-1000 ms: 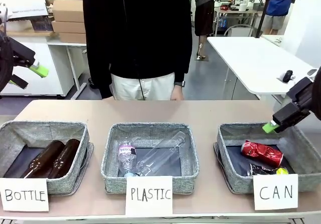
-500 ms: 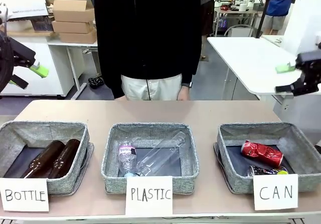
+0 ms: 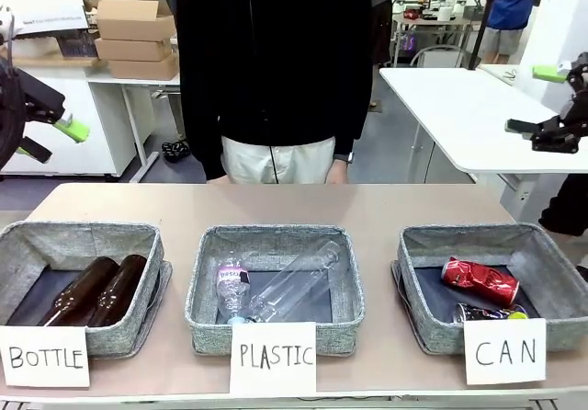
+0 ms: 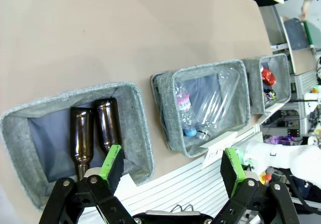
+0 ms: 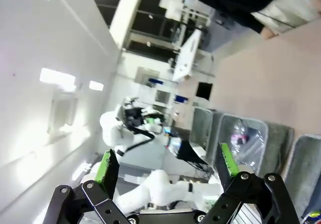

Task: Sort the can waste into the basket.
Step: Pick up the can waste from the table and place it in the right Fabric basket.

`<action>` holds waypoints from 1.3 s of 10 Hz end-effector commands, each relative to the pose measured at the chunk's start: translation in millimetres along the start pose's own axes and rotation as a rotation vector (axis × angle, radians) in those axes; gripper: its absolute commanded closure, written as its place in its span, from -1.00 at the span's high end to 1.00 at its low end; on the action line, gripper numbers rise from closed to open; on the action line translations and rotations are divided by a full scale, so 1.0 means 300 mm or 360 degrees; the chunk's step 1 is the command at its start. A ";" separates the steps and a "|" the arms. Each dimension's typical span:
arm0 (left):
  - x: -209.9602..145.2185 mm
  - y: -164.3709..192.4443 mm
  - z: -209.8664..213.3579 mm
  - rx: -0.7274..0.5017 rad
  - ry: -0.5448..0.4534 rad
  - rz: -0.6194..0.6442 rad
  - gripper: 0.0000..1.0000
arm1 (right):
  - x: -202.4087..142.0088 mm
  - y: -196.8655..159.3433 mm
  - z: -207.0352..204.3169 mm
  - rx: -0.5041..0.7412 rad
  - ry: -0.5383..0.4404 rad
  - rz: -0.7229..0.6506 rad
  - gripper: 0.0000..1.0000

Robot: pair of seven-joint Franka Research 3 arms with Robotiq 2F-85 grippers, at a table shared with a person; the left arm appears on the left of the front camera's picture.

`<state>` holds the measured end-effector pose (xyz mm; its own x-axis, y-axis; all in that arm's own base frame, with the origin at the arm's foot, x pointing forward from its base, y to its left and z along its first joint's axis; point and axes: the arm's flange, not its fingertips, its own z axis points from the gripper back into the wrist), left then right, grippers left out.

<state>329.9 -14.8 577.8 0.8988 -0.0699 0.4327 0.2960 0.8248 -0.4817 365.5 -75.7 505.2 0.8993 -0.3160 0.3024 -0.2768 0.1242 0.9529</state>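
Both cans lie in the grey CAN basket (image 3: pixel 464 236) at the table's right: the dented red can (image 3: pixel 480 280) and, in front of it, the black-blue can (image 3: pixel 487 313). The handwritten "CAN" sign (image 3: pixel 504 351) stands before the basket. My right gripper (image 3: pixel 537 100) hangs open high above and behind that basket, holding nothing. My left gripper (image 3: pixel 50 139) is open at the far left edge, raised off the table. In the left wrist view the open left gripper (image 4: pixel 171 164) looks down on the baskets, with the red can (image 4: pixel 267 76) far off. The right gripper (image 5: pixel 168 163) is open in its own view.
The "BOTTLE" basket (image 3: pixel 83 235) holds two brown glass bottles (image 3: pixel 92 289). The "PLASTIC" basket (image 3: pixel 276 237) holds clear plastic bottles (image 3: pixel 285 286). A person in a black top (image 3: pixel 266 61) stands at the far table edge. Bare tabletop lies behind the baskets.
My right gripper has lifted out from over the CAN basket, going up and to the right, empty. The person shifted slightly to the right. My left arm stayed still.
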 end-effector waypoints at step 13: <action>0.003 0.005 0.004 -0.0033 -0.0003 -0.0022 1.00 | -0.004 0.028 0.010 -0.0061 0.0064 0.0055 1.00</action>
